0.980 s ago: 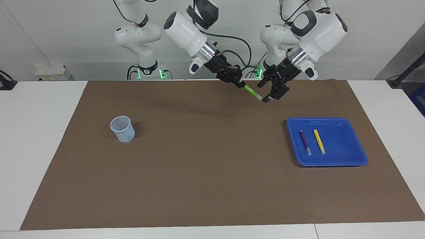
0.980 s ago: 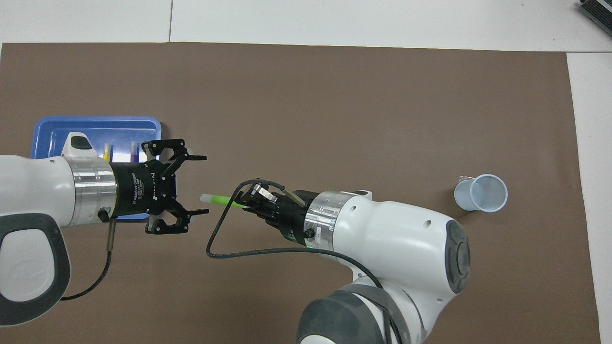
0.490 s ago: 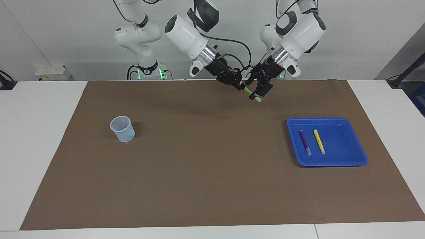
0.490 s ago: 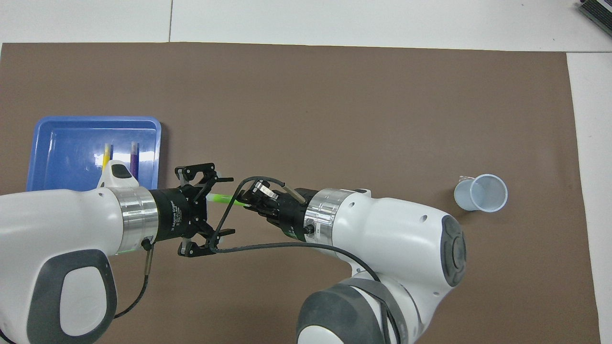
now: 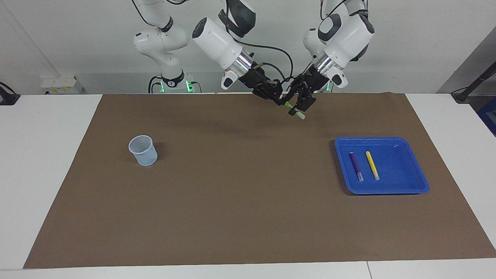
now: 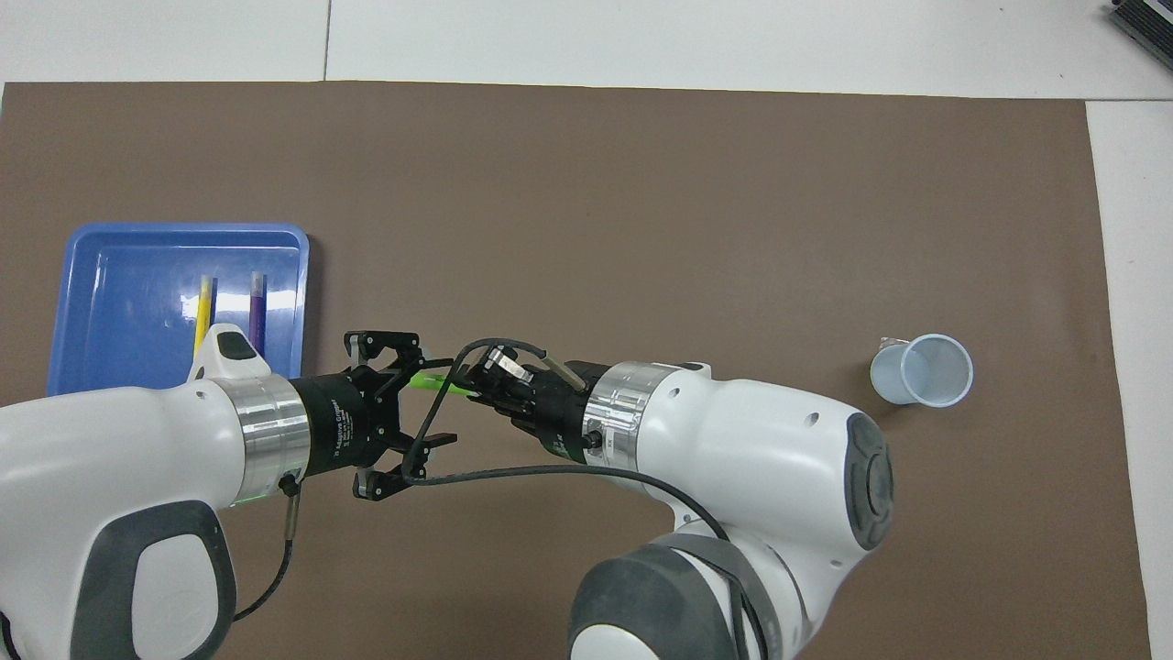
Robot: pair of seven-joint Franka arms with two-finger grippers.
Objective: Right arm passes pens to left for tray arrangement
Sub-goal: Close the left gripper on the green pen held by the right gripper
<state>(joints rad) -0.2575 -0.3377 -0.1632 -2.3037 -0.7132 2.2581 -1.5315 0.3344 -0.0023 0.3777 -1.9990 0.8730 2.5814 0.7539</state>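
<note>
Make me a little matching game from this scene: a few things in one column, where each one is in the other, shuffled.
Things:
1. green pen
2. purple pen
3. cup
4. tray

Places:
A. standing on the mat toward the right arm's end
B. lying in the tray beside the yellow pen
C. held in the air by the right gripper
D. on the mat toward the left arm's end

Pairs: 1-C, 2-B, 3-A, 4-D

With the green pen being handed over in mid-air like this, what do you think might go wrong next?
1. The right gripper may let go before the left gripper has closed firmly on the green pen, dropping it onto the mat.
2. Placed carelessly, it might knock the purple pen or yellow pen in the tray.
</note>
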